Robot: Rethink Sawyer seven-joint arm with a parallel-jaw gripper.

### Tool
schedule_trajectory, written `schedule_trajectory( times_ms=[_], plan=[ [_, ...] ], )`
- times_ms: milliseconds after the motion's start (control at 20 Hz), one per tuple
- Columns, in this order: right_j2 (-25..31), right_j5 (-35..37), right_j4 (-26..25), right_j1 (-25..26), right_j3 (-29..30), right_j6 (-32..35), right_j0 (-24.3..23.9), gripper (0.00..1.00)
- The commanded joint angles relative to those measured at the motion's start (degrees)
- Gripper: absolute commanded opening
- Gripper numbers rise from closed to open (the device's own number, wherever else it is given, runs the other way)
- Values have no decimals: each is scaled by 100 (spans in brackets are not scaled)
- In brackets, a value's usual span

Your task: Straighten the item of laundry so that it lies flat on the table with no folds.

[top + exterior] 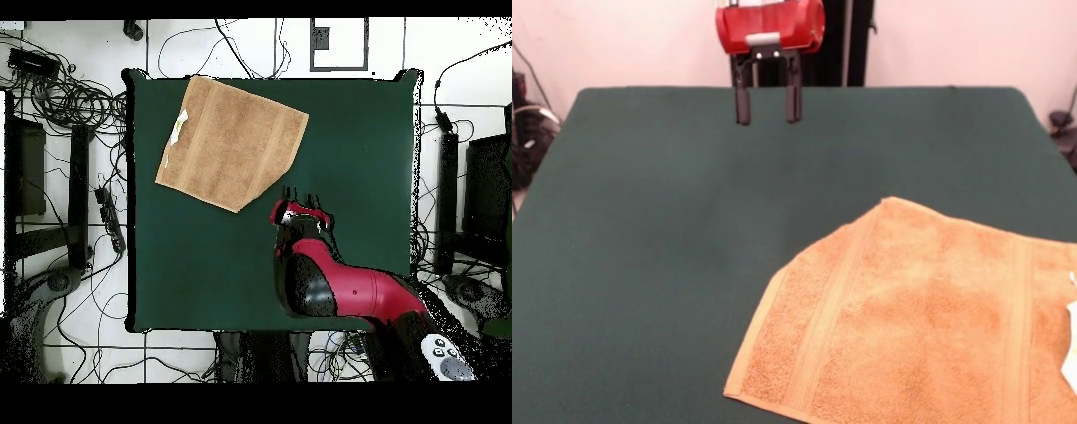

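The orange-tan towel [927, 327] lies on the dark green table [644, 221] at the near right in the front view, running past the picture's right and bottom edges. Its far-left side is a slanted line, as if one corner is folded under. A white label [1070, 353] sits at its right edge. In the overhead view the towel [230, 140] lies at the table's [360, 150] upper left, with the label [180, 125] on its left edge. My gripper [768, 110] hangs open and empty above the far middle of the table, apart from the towel; it also shows overhead [299, 195].
The red and black arm [340, 285] reaches in from the bottom edge of the table in the overhead view. Cables [70, 100] and dark equipment [480, 190] lie on the floor around the table. A black column [856, 44] stands behind the table.
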Motion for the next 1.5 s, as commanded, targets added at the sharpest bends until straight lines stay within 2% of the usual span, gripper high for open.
schedule_trajectory(
  times_ms=[50, 500, 650, 850, 1100, 1250, 1500],
  plan=[
    [174, -171, 449, 481, 421, 1310, 546, 100],
    [37, -874, 553, 1605, -167, 1263, 890, 100],
    [-132, -1058, 886, 1697, -195, 1341, 1198, 100],
    [-132, -996, 1135, 1737, -239, 1277, 1305, 100],
    [-59, -1266, 1251, 2127, -437, 1243, 1367, 100],
    [152, -1240, 1136, 2361, -621, 1218, 1201, 100],
    [179, -1167, 1165, 2397, -679, 1164, 1146, 100]
  ],
)
